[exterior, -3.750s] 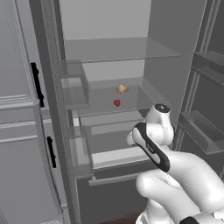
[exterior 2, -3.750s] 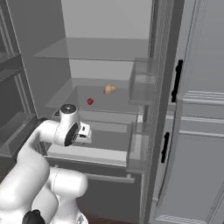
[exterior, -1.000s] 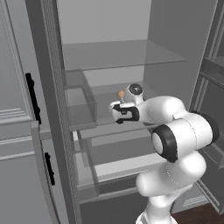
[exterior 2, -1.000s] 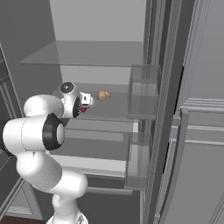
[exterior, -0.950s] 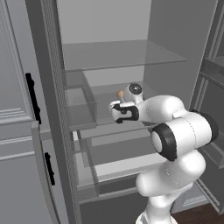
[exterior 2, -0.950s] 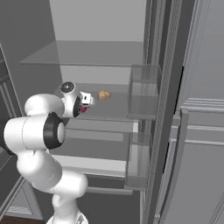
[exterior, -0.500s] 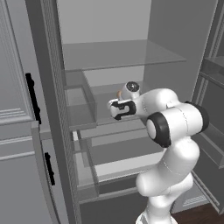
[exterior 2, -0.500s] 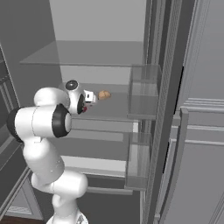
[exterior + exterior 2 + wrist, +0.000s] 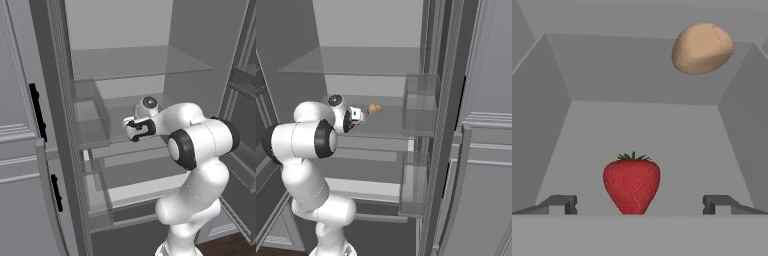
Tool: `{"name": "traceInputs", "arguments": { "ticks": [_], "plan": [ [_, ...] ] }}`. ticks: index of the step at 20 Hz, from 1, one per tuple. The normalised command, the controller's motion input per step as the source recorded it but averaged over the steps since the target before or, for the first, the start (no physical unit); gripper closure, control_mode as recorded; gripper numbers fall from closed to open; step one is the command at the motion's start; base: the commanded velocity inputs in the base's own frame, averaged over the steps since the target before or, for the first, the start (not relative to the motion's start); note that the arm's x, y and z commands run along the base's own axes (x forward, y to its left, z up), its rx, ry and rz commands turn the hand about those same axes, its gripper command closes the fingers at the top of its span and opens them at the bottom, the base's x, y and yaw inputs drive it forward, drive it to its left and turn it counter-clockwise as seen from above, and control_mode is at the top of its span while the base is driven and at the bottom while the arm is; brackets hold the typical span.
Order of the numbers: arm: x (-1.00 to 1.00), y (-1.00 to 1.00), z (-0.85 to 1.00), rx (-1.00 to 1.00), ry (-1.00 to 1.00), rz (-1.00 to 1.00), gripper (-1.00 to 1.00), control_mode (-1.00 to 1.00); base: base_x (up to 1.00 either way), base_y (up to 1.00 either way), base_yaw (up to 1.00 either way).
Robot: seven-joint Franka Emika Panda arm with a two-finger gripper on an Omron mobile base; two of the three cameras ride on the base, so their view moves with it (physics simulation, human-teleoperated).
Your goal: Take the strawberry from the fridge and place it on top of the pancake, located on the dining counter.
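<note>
I'm on the pick: gripper (image 9: 639,204) spread wide inside the fridge (image 9: 125,65), the strawberry (image 9: 631,182) sitting on the shelf between the fingertips (slightly left of centre), so next I'd close.

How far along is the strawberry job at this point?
Done: the fridge stands open and the arm reaches onto its shelf. In hand: the open gripper brackets the strawberry, with no grip yet. Left: closing on it, lifting it out and carrying it to the pancake.
</note>
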Motion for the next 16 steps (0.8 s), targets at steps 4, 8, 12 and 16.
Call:
{"name": "traceInputs", "arguments": {
  "ticks": [4, 8, 12, 16],
  "plan": [
    [-0.04, 0.00, -0.10, 0.00, 0.02, -0.04, -1.00, -1.00, 0.00, 0.00, 0.00],
    [0.07, 0.01, -0.04, 0.00, 0.00, -0.01, -1.00, -1.00, 0.00, 0.00, 0.00],
    [0.19, 0.05, -0.20, 0.00, 0.01, 0.00, -1.00, -1.00, 0.00, 0.00, 0.00],
    [0.13, 0.09, -0.23, 0.00, 0.05, 0.00, -1.00, -1.00, 0.00, 0.00, 0.00]
  ]
}}
